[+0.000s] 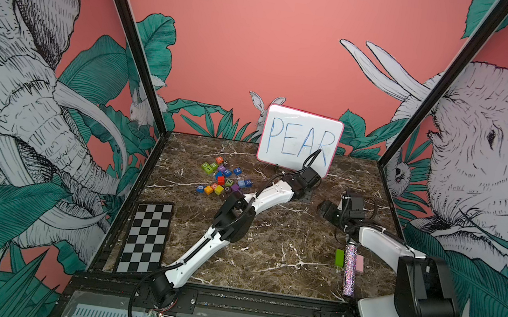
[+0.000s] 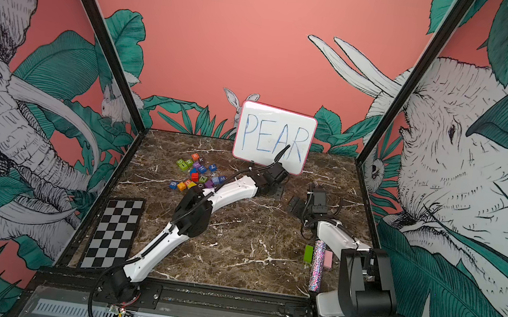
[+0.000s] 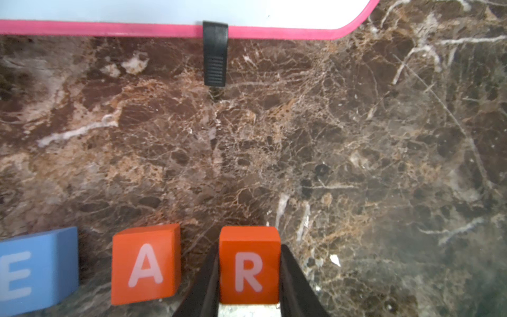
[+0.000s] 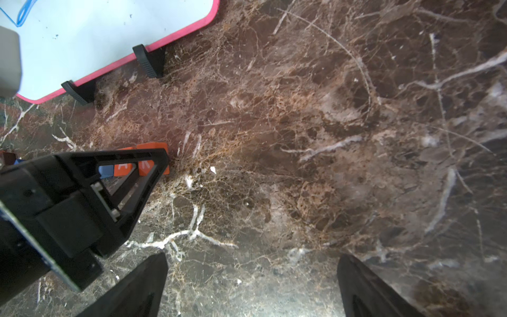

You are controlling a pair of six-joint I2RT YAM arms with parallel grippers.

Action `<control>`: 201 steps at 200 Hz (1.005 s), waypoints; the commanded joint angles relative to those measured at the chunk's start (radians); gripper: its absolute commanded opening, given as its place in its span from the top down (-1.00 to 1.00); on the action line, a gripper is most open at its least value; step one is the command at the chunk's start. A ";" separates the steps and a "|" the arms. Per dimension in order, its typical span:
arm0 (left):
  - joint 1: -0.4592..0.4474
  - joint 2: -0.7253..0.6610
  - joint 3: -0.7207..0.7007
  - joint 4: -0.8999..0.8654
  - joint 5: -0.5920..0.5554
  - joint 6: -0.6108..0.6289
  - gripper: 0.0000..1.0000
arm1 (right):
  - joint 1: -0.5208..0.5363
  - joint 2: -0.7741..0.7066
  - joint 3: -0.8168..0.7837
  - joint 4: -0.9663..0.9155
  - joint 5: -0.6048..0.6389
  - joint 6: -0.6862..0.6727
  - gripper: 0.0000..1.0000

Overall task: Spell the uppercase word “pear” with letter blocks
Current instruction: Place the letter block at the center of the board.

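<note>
M: At the back of the desk (image 1: 267,251), in front of the whiteboard (image 1: 300,138) reading PEAR, the left arm reaches in. The right gripper (image 4: 252,256) hangs near it, jaws wide, holding nothing.

J: And the left gripper (image 3: 249,248)?

M: Closed on the orange-red R block (image 3: 249,266), one finger on each side face. The loose pile of letter blocks (image 1: 221,178) lies well apart, toward the left wall.

J: Row as it lies?

M: Blue E block (image 3: 35,271), then orange A block (image 3: 145,266), then R. Letters are upright, with small gaps between. A dark maroon block (image 4: 6,158) shows past E in the right wrist view; its letter is not readable there.

J: Step?

M: Placing the last letter, I judge. Cannot tell if R sits flat on the desk. Next: confirm contact, open the jaws without nudging A, lift straight away.
</note>
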 commanded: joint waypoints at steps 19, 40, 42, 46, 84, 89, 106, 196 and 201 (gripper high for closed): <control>-0.001 0.027 0.049 -0.020 -0.002 -0.006 0.42 | -0.004 0.007 -0.017 0.036 -0.009 0.016 -0.97; -0.001 0.030 0.051 -0.020 -0.003 -0.007 0.40 | -0.005 0.009 -0.018 0.039 -0.011 0.017 -0.98; -0.001 0.030 0.051 -0.019 -0.003 -0.007 0.40 | -0.005 0.010 -0.018 0.039 -0.012 0.017 -0.98; -0.001 0.033 0.051 -0.019 -0.003 -0.007 0.39 | -0.004 0.011 -0.018 0.039 -0.012 0.017 -0.98; -0.001 0.037 0.052 -0.021 -0.006 -0.007 0.36 | -0.005 0.009 -0.020 0.041 -0.011 0.017 -0.97; -0.002 0.038 0.054 -0.020 -0.006 -0.007 0.35 | -0.004 0.010 -0.020 0.042 -0.011 0.017 -0.98; -0.001 0.040 0.057 -0.018 -0.006 -0.007 0.33 | -0.006 0.008 -0.022 0.041 -0.011 0.017 -0.98; -0.001 0.044 0.069 -0.016 -0.009 -0.004 0.20 | -0.005 0.012 -0.027 0.046 -0.011 0.017 -0.97; 0.000 0.044 0.070 -0.017 -0.009 -0.005 0.20 | -0.005 0.011 -0.027 0.046 -0.011 0.018 -0.98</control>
